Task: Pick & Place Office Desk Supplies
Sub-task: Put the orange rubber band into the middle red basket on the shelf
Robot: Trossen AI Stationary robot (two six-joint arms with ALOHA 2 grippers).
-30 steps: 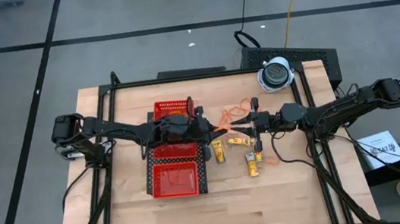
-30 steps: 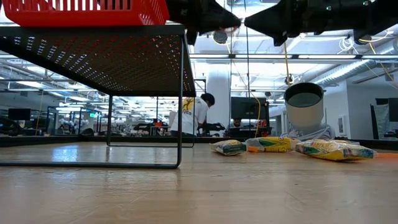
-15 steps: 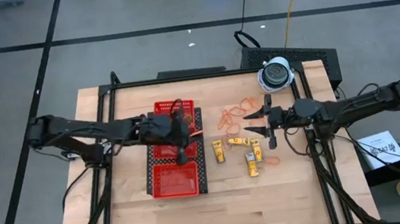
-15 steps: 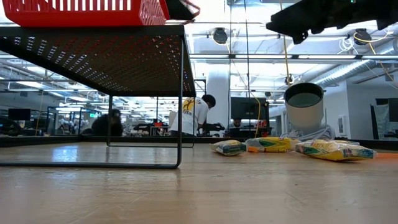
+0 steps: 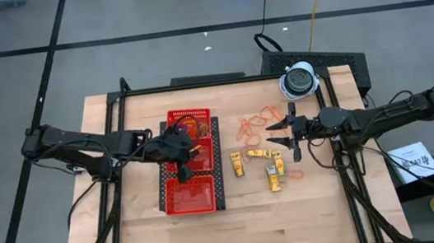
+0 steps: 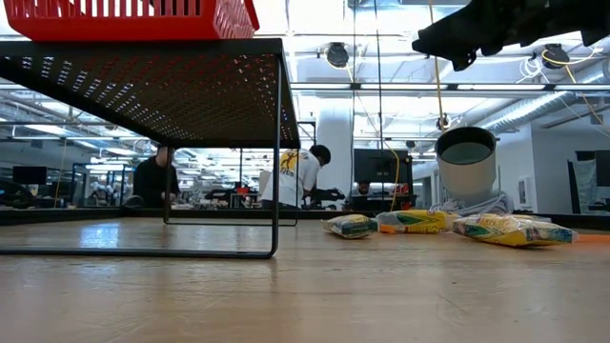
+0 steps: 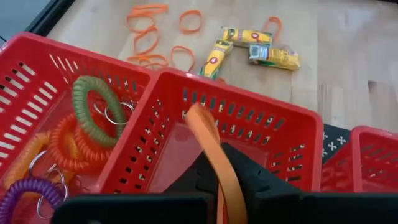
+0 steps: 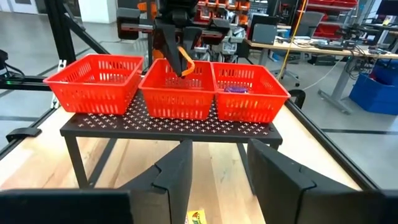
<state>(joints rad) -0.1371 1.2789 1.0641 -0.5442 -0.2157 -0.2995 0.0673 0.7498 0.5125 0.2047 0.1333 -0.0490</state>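
**Dropping the band: where it may miss**

Holding an orange band pinched between its closed fingers, the left gripper hangs over the middle bin of the red tray. The main risk, as I judge it, is the release. The band is limp and stands up past the fingertips, so it could cling to a finger, or drape over the wall between bins instead of falling inside. A sideways drift would put it in the end bin, where green, orange and purple coil rings already lie. The left arm reaches in from the table's left edge, stretched nearly level, with its wrist bent down over the tray.

Between the tray and the right arm, loose bands lie on the wood with small yellow packets just below them; all of these are still to be moved.

The right gripper sits beside those bands with its fingers spread and nothing between them. It seems to be raised off the table, though the overhead view leaves its height unclear. Coming down here, it could scatter the bands or catch two at once. Its arm reaches in level from the right edge.
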